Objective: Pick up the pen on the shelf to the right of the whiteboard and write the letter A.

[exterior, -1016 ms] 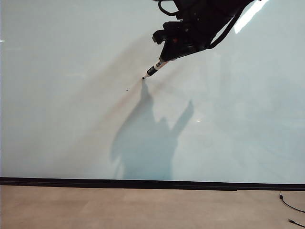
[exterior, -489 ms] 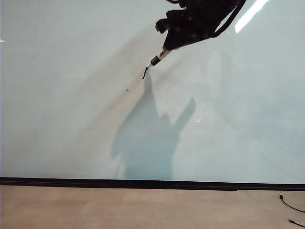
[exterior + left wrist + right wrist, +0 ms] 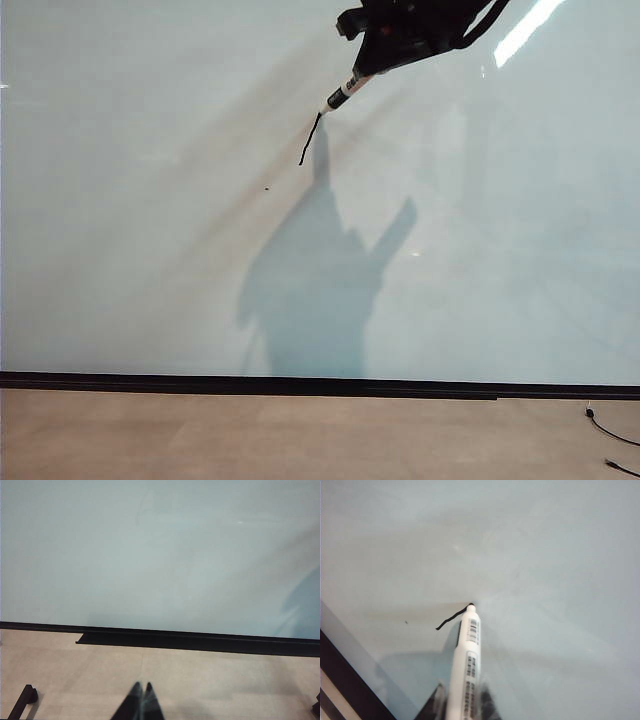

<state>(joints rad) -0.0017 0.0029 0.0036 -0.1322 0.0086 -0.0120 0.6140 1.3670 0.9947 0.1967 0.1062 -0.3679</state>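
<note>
While the marker's tip rested on the board, this is how the room stood:

Right gripper (image 3: pixel 385 52): high on the whiteboard (image 3: pixel 150 250), jaws clamped on the pen's barrel — the grip sat well back from the tip, likely so the black fingers stayed clear of the glossy surface.

Pen (image 3: pixel 468 650): slanted down out of the gripper, its dark tip touching the board at the upper end of the stroke; the tilt kept the nib in contact without the wrist crowding the board.

Stroke (image 3: pixel 309 138): one short black line running down from the tip and slightly leftward. I judged it the first leg of the letter A — no second leg, no crossbar yet.

Speck (image 3: pixel 267 187): a tiny dark dot just below and left of the stroke, apart from it.

Left gripper (image 3: pixel 141 702): low over the pale floor in front of the board's black bottom strip (image 3: pixel 200 641), fingers together on nothing, well apart from the writing — parked, I judged, because one arm was enough for the job.

Shadow (image 3: pixel 310 300): the arm's dark shape lay on the board below the pen.
</note>
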